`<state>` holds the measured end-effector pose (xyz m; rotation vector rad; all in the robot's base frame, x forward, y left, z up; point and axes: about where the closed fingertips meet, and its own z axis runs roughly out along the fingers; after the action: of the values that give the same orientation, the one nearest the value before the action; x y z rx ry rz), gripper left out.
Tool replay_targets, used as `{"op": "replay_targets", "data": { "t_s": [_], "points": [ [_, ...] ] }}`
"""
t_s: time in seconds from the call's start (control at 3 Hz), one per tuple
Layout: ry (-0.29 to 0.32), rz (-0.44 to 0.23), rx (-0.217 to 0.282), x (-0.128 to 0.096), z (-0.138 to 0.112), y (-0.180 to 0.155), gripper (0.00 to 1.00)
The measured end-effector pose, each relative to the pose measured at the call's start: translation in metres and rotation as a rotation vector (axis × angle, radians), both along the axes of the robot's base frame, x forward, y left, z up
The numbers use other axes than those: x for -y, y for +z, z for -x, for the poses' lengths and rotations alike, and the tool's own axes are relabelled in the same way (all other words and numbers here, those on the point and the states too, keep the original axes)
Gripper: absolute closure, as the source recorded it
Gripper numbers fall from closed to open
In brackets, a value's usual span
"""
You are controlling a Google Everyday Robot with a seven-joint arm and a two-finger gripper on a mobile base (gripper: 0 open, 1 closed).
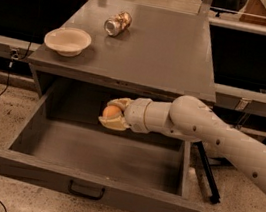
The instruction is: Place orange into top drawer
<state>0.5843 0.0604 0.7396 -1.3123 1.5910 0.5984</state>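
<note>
The top drawer (94, 188) is pulled fully open below the grey table top, with its flat grey front and small dark handle (86, 191) toward me. My gripper (113, 113) reaches in from the right on a white arm and hangs over the back middle of the drawer. It is shut on the orange (111, 111), a small round orange fruit held between the cream fingers (114, 123), above the drawer floor.
On the table top (167, 53) stand a cream bowl (67, 41) at the left and a shiny can (117, 23) lying on its side at the back. A dark leg (207, 175) slants down right of the drawer. Cables lie on the floor at the left.
</note>
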Motion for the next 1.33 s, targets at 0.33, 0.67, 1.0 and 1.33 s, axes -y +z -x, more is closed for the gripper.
{"op": "replay_targets", "data": {
  "t_s": [0.33,0.67,1.0,1.33],
  "points": [
    [0.016,-0.022,0.021,0.017,-0.007,-0.014,1.0],
    [0.08,-0.066,0.006,0.022,-0.009,-0.032,1.0],
    [0.143,-0.046,-0.02,0.017,-0.004,-0.042,1.0],
    [0.187,-0.004,-0.05,0.014,0.008,-0.052,1.0]
  ]
}}
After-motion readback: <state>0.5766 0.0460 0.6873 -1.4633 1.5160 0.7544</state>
